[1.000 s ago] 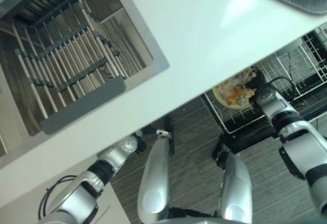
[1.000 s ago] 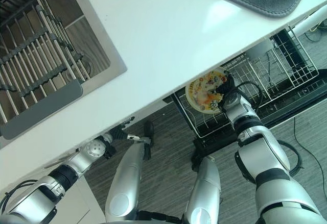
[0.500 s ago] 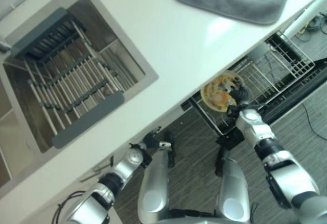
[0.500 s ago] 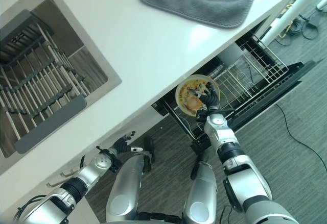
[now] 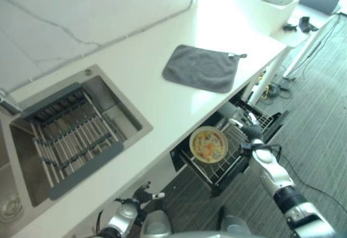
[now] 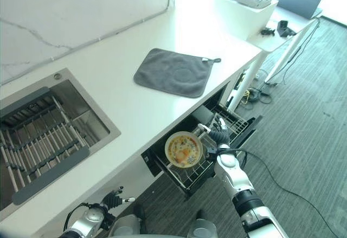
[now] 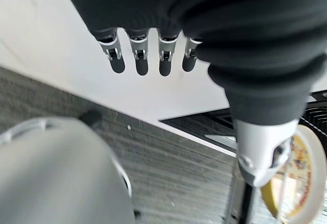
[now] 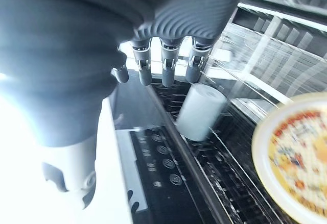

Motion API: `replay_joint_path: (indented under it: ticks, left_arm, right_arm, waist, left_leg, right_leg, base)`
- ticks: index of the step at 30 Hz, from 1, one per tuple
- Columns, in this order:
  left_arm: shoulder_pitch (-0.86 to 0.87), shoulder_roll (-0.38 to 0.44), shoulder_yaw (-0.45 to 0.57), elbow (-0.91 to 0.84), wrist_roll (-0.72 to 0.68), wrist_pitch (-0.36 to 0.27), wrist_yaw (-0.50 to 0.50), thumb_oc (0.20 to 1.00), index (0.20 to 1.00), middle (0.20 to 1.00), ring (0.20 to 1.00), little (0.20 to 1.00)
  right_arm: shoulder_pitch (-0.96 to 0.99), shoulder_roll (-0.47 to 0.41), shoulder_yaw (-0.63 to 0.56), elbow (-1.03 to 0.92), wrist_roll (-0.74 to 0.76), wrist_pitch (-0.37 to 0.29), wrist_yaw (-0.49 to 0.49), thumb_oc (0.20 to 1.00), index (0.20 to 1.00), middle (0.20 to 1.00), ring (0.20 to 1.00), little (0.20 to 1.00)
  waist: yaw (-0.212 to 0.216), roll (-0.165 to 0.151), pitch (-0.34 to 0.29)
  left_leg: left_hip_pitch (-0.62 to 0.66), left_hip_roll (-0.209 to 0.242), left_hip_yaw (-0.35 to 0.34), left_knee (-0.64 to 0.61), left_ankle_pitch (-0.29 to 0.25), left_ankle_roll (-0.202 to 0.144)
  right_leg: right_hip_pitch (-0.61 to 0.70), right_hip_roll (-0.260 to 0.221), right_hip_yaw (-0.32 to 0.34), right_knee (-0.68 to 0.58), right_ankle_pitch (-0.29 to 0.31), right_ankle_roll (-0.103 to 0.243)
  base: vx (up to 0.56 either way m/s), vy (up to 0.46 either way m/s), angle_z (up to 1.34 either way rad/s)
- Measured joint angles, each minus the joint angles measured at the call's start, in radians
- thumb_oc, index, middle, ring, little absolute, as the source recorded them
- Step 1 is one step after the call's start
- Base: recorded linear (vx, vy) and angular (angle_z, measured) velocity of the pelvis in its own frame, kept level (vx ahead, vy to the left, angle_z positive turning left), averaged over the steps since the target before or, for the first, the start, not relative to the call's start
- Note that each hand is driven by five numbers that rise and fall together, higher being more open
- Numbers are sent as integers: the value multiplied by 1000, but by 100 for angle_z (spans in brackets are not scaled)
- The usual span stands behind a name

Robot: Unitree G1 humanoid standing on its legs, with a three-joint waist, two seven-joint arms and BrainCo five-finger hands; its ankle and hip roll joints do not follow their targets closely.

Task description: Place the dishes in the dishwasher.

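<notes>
A round plate [image 5: 207, 145] with a yellow and orange picture stands on edge in the pulled-out lower rack [image 5: 229, 166] of the dishwasher under the white counter. My right hand [image 5: 251, 134] is open just to the right of the plate, fingers spread and apart from it. In the right wrist view its straight fingers [image 8: 167, 68] point at the rack wires, with the plate [image 8: 296, 163] off to one side. My left hand [image 6: 111, 199] hangs open low beside the counter front. Its wrist view shows straight fingers [image 7: 140, 55] and the plate's edge [image 7: 302, 183] far off.
A grey cloth [image 5: 201, 68] lies on the counter above the dishwasher. A sink [image 5: 108, 108] with a slatted drying rack [image 5: 68, 137] is at the left. A white cylinder [image 8: 201, 112] sits in the dishwasher rack. A white table [image 6: 255, 15] stands at the back right.
The whole picture has shifted: the camera rose and pulled back. My right hand has moved away from the plate, which stands by itself in the rack.
</notes>
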Motion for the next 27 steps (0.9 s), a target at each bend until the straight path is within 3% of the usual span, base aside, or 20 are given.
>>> replay_joint_path:
  ticks: [5, 6, 9, 12, 15, 16, 19, 23, 27]
  left_arm:
    - [49, -2, 68, 44, 0, 24, -44, 1000, 1000, 1000, 1000, 1000]
    - [62, 3, 79, 61, -3, 38, -61, 1000, 1000, 1000, 1000, 1000]
    - [78, 4, 80, 106, -9, 64, -100, 1000, 1000, 1000, 1000, 1000]
    - [84, -17, 98, 142, -56, 77, -118, 1000, 1000, 1000, 1000, 1000]
    - [112, -33, 120, 167, -75, 68, -128, 1000, 1000, 1000, 1000, 1000]
    - [124, -35, 119, 169, -78, 65, -131, 1000, 1000, 1000, 1000, 1000]
    - [159, -45, 120, 184, -136, 63, -150, 1000, 1000, 1000, 1000, 1000]
    - [138, -42, 116, 181, -151, 49, -178, 1000, 1000, 1000, 1000, 1000]
    - [111, -47, 66, 154, -149, 50, -189, 1000, 1000, 1000, 1000, 1000]
  right_arm:
    - [134, -81, -112, -152, -79, 26, 21, 1000, 1000, 1000, 1000, 1000]
    - [146, -101, -141, -178, -92, 25, 18, 1000, 1000, 1000, 1000, 1000]
    - [181, -116, -220, -209, -148, 16, -36, 1000, 1000, 1000, 1000, 1000]
    - [256, -110, -267, -196, -161, -35, -129, 1000, 1000, 1000, 1000, 1000]
    - [335, -20, -377, -42, -98, -132, -190, 1000, 1000, 1000, 1000, 1000]
    - [357, 1, -403, 5, -62, -135, -208, 1000, 1000, 1000, 1000, 1000]
    - [398, 25, -425, 137, 52, -202, -203, 1000, 1000, 1000, 1000, 1000]
    - [343, 56, -380, 298, 223, -289, -127, 1000, 1000, 1000, 1000, 1000]
    - [291, 101, -363, 398, 440, -308, -23, 1000, 1000, 1000, 1000, 1000]
  waist:
    - [-20, -21, -39]
    - [-32, -26, -44]
    - [-69, -28, -68]
    - [-88, -7, -93]
    - [-97, 10, -110]
    - [-97, 14, -113]
    - [-109, 34, -110]
    - [-88, 57, -108]
    - [-59, 80, -95]
  left_leg:
    - [49, 14, 29, -34, 5, -11]
    - [56, 22, 38, -36, 5, -11]
    - [70, 29, 49, -59, 12, -20]
    - [91, 27, 67, -112, 33, -29]
    - [94, 28, 72, -141, 54, -23]
    - [94, 30, 75, -143, 54, -24]
    - [122, 26, 80, -172, 65, -35]
    - [123, 21, 69, -176, 60, -28]
    - [116, 6, 38, -166, 52, -23]
  right_leg:
    - [11, 14, 21, -10, -2, -2]
    - [12, 16, 28, -12, -14, -21]
    - [8, 26, 37, -15, -14, -21]
    - [4, 34, 54, -32, -13, -14]
    - [-4, 43, 55, -39, -5, -18]
    - [-3, 46, 56, -45, -1, -17]
    - [21, 49, 54, -65, 10, -6]
    - [33, 44, 41, -80, 4, -4]
    - [36, 25, 17, -48, -26, -2]
  base:
    - [49, -38, -16]
    - [32, 6, -24]
    - [31, 6, -16]
    - [28, -11, -15]
    - [26, -19, -1]
    - [34, -19, -4]
    - [59, -43, -2]
    - [81, -25, 9]
    - [77, 24, 23]
